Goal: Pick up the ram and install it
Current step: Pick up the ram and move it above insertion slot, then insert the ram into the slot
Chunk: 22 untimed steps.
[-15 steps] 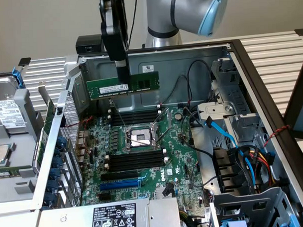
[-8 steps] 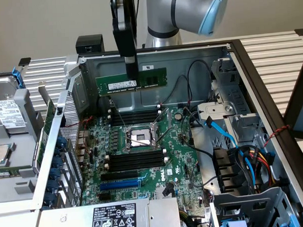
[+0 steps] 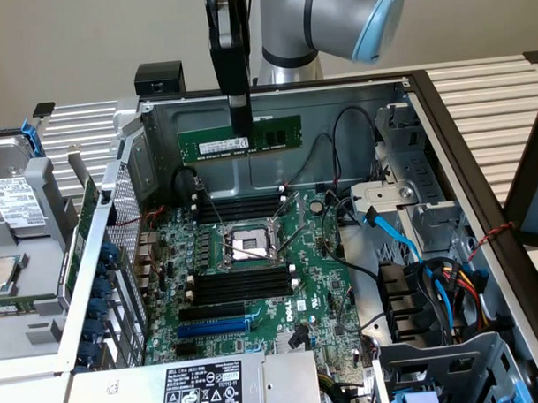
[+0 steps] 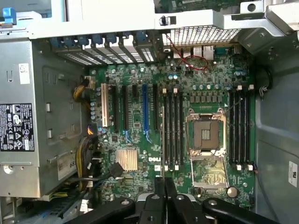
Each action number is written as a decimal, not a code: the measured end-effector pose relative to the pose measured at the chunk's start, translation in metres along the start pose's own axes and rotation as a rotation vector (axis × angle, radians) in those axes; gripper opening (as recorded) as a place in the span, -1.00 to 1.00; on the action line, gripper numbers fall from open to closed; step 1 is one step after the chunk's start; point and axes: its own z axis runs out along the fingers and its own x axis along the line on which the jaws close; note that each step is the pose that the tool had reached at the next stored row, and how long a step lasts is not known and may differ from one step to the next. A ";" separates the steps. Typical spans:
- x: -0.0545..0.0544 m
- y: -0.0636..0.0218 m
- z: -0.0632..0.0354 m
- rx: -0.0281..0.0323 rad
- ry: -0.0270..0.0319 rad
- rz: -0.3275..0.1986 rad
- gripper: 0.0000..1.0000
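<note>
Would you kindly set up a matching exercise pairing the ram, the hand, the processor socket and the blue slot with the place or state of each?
1 ram
2 hand
3 processor socket
4 blue slot

A at the middle of the motherboard, between black slots
B shut on a green stick
C held in the air above the board
D empty, low on the board in the exterior view

Pairs: 1-C, 2-B, 3-A, 4-D
</note>
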 end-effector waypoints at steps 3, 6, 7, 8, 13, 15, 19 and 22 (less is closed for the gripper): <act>0.000 0.0000 0.0017 -0.0006 0.0001 0.000 -0.76; -0.001 0.0002 0.0051 -0.0007 0.0001 0.000 -0.76; -0.001 0.0002 0.0065 -0.0007 0.0000 0.000 -0.76; -0.001 0.0003 0.0077 -0.0007 0.0000 0.000 -0.76; -0.001 0.0003 0.0084 -0.0007 0.0000 0.000 -0.76; -0.001 0.0003 0.0084 -0.0007 0.0000 0.000 -0.76; -0.001 0.0003 0.0084 -0.0007 0.0000 0.000 -0.76; -0.001 0.0003 0.0084 -0.0007 0.0000 0.000 -0.76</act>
